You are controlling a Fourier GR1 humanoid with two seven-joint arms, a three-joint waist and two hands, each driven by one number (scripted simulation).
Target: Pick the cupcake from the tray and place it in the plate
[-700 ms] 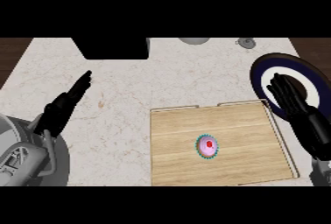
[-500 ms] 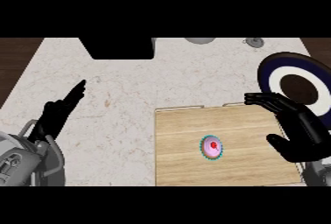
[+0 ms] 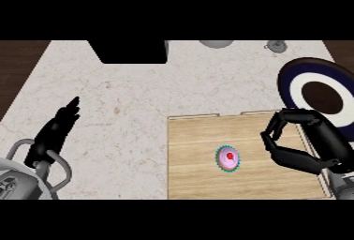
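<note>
Across the marbled counter (image 3: 131, 98), the biggest thing I see is the wooden tray (image 3: 197, 140), filling the lower right from about 4 to 6 o'clock. Beyond its far right corner, at 2 o'clock, sits the plate (image 3: 285, 80): navy rim, white ring, dark centre, partly cut by the view's edge.

At 9 o'clock the left hand (image 3: 59, 129) rests over the counter with fingers straight and together, holding nothing, well apart from the tray.

Over the tray's right side, the right hand (image 3: 326, 146) is curled into a nearly closed ring, fingers above and thumb below. It grips nothing, and its fingertips and thumb meet on the 9 o'clock side, toward the cupcake (image 3: 228, 159).

That cupcake stands upright near the tray's middle, small and round, with pink icing, a red dot on top and a teal frilled wrapper. It is near the fingertips but not touching them.

I judge this to be the approach, with the pick not yet made. Next I would open the hand, slide it toward 9 o'clock, lower it so fingers and thumb bracket the wrapper, close, then lift and carry toward 1 o'clock onto the plate.
</note>
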